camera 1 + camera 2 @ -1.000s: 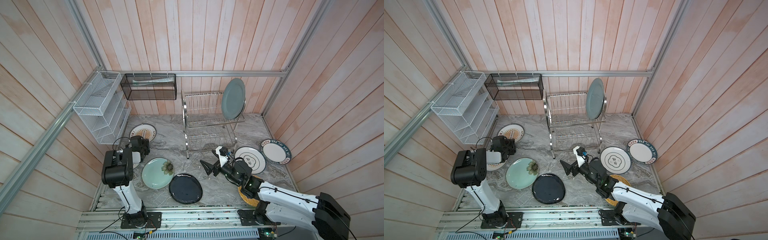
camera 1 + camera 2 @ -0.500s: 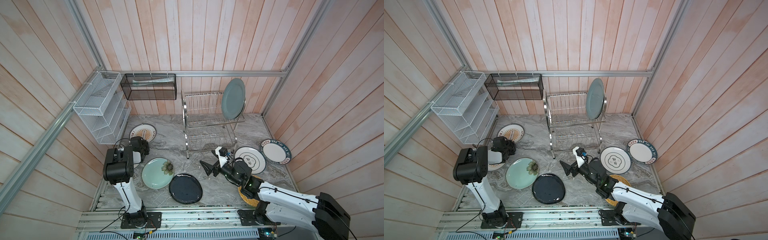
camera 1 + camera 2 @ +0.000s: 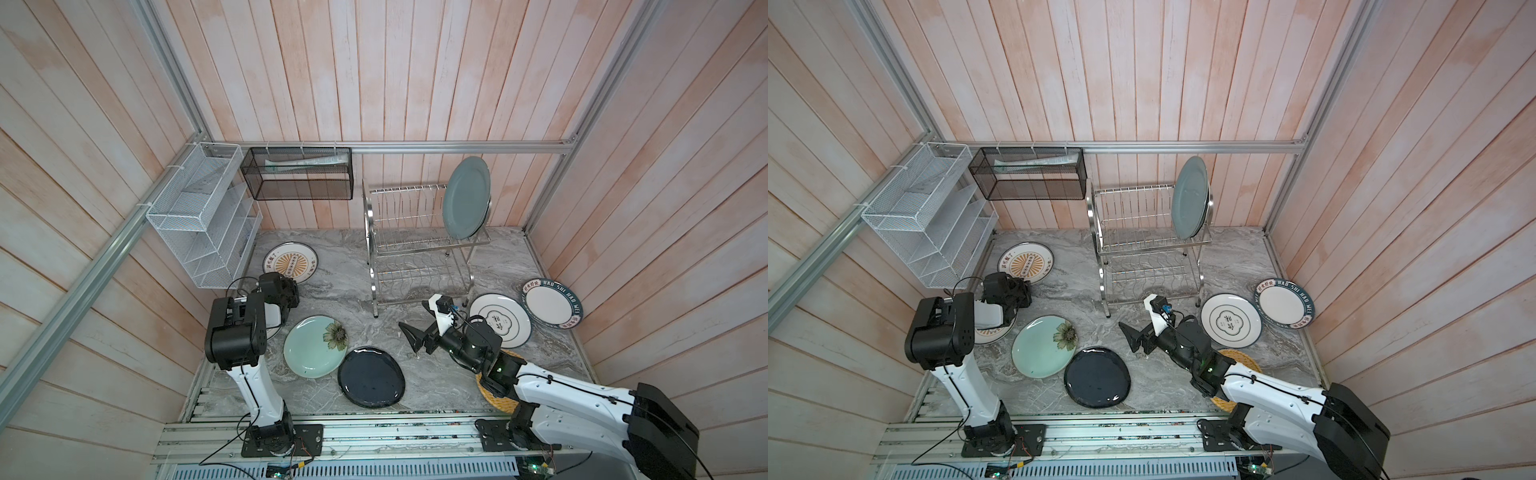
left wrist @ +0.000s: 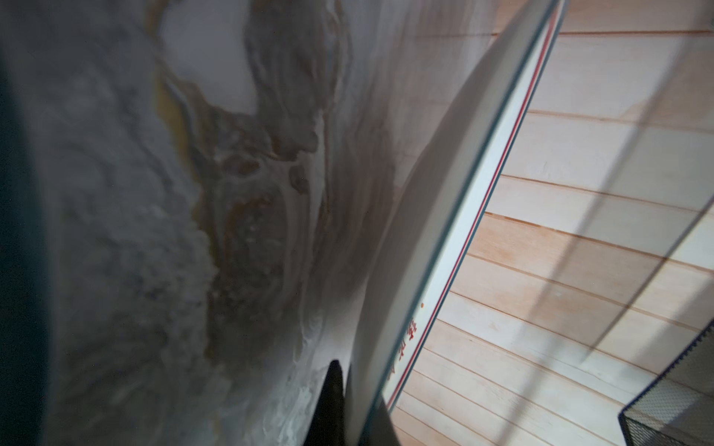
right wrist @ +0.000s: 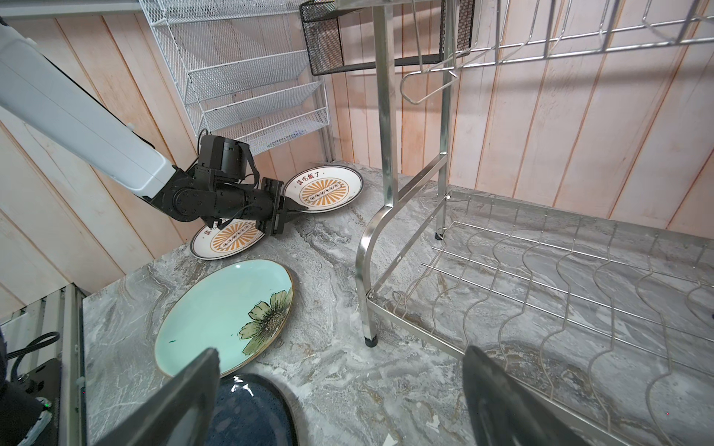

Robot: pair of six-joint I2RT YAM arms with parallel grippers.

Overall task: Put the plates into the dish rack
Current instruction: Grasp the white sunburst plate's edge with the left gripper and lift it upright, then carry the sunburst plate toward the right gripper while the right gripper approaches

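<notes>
My left gripper [image 5: 296,210] is shut on the near rim of an orange-sunburst plate [image 3: 291,262] by the left wall; its edge [image 4: 444,239] runs between the jaws. A second sunburst plate [image 5: 228,241] lies under that wrist. My right gripper [image 3: 413,318] hangs open and empty over the table in front of the dish rack [image 3: 370,232]. A grey-blue plate [image 3: 465,197] stands upright in the rack's top tier. Flat on the table are the pale green flowered plate [image 3: 311,347], the dark navy plate [image 3: 371,376] and two white lettered plates [image 3: 500,326] [image 3: 550,303].
A white mesh organiser [image 3: 199,220] hangs on the left wall above the left gripper. A black mesh basket [image 3: 299,178] hangs on the back wall. A yellow woven plate [image 3: 486,392] lies partly under the right arm. Wooden walls close in three sides.
The left gripper's jaws have closed on the sunburst plate's rim, and that arm has shifted slightly. The right arm has not moved.
</notes>
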